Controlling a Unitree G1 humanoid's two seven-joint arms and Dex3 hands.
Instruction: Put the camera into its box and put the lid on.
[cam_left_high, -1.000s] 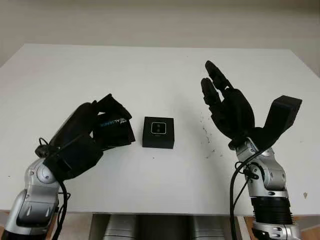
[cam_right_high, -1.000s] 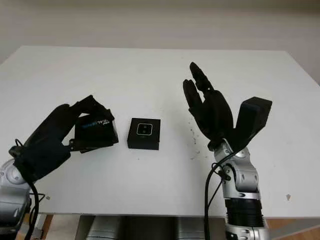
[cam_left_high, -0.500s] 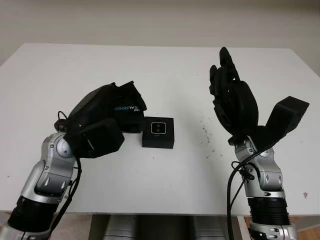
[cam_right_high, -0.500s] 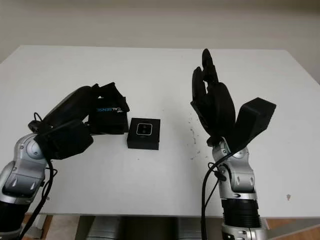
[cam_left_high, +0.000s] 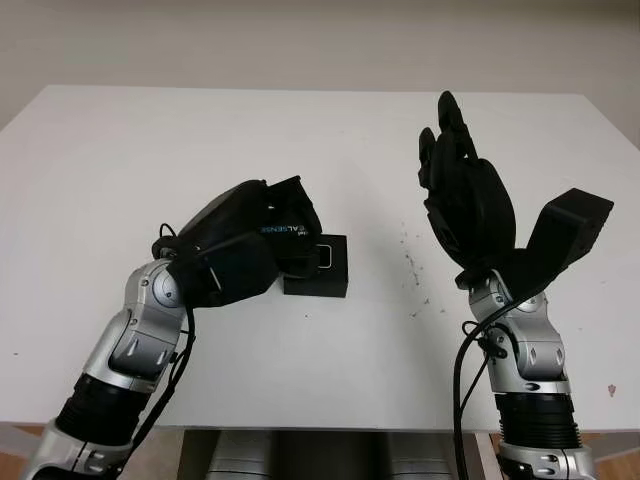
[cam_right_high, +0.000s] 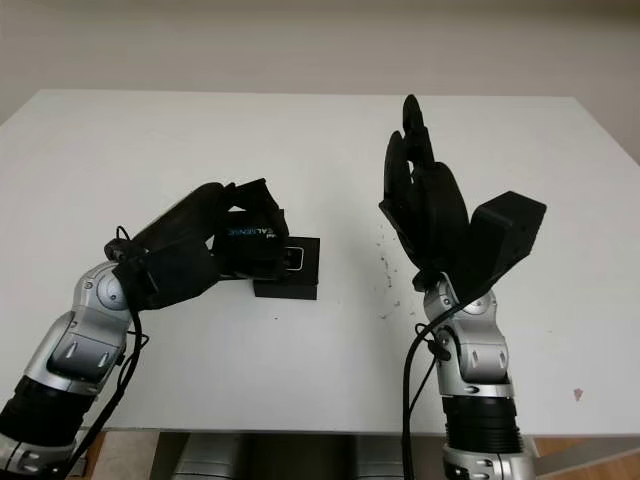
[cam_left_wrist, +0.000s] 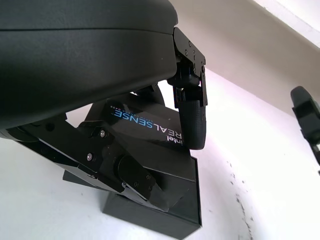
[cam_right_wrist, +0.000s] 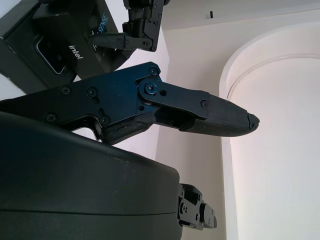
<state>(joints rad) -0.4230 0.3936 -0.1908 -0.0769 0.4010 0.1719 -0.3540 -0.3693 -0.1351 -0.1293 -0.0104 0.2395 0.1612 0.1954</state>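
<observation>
A small black box (cam_left_high: 328, 270) sits at the table's middle, with the camera's window (cam_left_high: 327, 257) showing in its top. My left hand (cam_left_high: 283, 238) is shut on the black lid (cam_left_high: 288, 229), which carries REALSENSE lettering. It holds the lid tilted over the box's left part, hiding that side. In the left wrist view the lid (cam_left_wrist: 150, 131) hangs just above the box (cam_left_wrist: 170, 214), and I cannot tell whether they touch. To the right of the box my right hand (cam_left_high: 450, 150) is raised above the table, open, with nothing in it.
The white table (cam_left_high: 150, 150) stretches wide on all sides of the box. A scatter of small dark specks (cam_left_high: 412, 265) lies between the box and my right arm. The table's front edge runs beneath both forearms.
My left hand has carried the lid rightward from beside the box to over its left part. The right hand turned more upright and has since held still.
</observation>
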